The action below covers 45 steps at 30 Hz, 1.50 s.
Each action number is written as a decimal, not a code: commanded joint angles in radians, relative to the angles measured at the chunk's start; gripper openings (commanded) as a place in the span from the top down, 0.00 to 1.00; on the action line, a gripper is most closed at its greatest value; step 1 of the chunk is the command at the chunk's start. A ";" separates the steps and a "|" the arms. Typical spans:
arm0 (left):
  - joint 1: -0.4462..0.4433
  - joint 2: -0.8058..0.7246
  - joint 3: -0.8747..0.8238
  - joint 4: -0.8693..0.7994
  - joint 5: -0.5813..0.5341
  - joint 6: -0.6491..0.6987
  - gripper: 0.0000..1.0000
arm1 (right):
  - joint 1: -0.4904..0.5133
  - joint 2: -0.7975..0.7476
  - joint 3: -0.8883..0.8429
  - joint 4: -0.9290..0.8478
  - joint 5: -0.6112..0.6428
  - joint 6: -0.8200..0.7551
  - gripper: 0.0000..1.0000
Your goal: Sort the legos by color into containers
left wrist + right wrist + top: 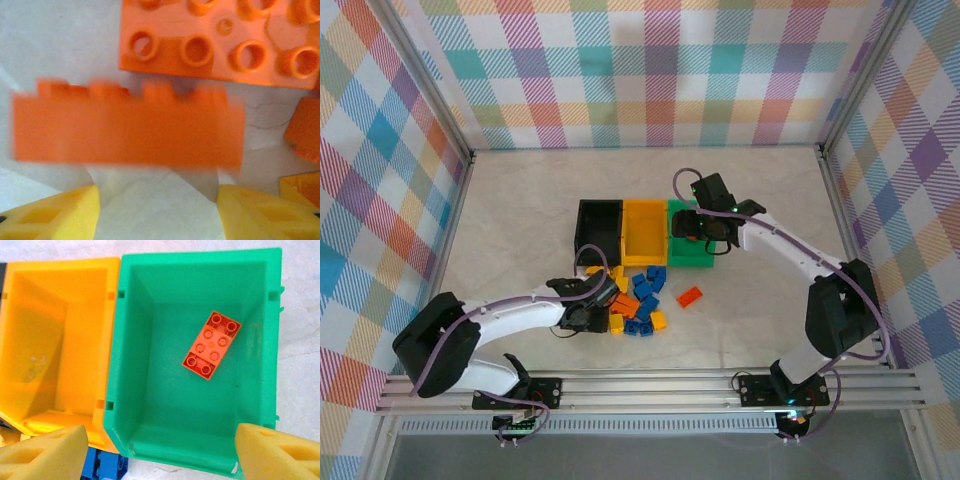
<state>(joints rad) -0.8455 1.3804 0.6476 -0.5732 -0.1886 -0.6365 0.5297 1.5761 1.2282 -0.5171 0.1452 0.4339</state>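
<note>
The legos lie in a pile point(638, 305) of blue, yellow and orange-red bricks just in front of the containers: a black bin point(599, 228), a yellow-orange bin point(55, 340) and a green bin point(150, 405). One orange-red brick point(211, 345) lies in the green bin, below my open, empty right gripper point(160, 455). My left gripper point(157, 215) is down at the pile's left edge, jaws apart over bare table. A blurred orange brick point(127, 130) lies on its side just past the fingertips, untouched. A studded orange brick point(220, 40) lies beyond it.
A lone orange-red brick point(690, 296) lies right of the pile. A blue brick point(107, 465) sits against the near wall of the yellow-orange bin. Checked walls enclose the table on three sides.
</note>
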 commanded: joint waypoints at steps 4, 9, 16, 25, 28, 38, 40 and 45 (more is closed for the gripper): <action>-0.016 0.041 0.026 0.003 -0.083 -0.003 0.36 | 0.003 -0.033 -0.023 0.020 0.007 0.012 0.22; -0.014 -0.036 0.063 -0.030 -0.213 0.001 0.19 | 0.003 -0.036 -0.031 0.028 0.004 0.008 0.22; 0.018 -0.034 0.070 -0.008 -0.279 -0.002 0.11 | 0.002 -0.041 -0.043 0.037 0.004 0.008 0.22; 0.039 0.084 0.060 0.063 -0.241 0.004 0.10 | 0.003 -0.068 -0.055 0.030 0.018 0.002 0.22; 0.043 0.102 0.052 0.105 -0.239 0.020 0.12 | 0.003 -0.074 -0.058 0.031 0.022 0.002 0.22; 0.061 0.105 0.038 0.126 -0.201 0.029 0.30 | 0.003 -0.087 -0.067 0.021 0.039 0.004 0.22; 0.059 0.075 0.036 0.108 -0.189 0.024 0.33 | 0.003 -0.088 -0.067 0.019 0.042 0.005 0.22; 0.024 -0.059 0.066 0.012 -0.182 0.009 0.37 | 0.003 -0.102 -0.077 0.024 0.050 0.015 0.22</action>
<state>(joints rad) -0.8047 1.4044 0.6971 -0.4847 -0.3756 -0.6132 0.5297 1.5063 1.1702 -0.5011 0.1776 0.4339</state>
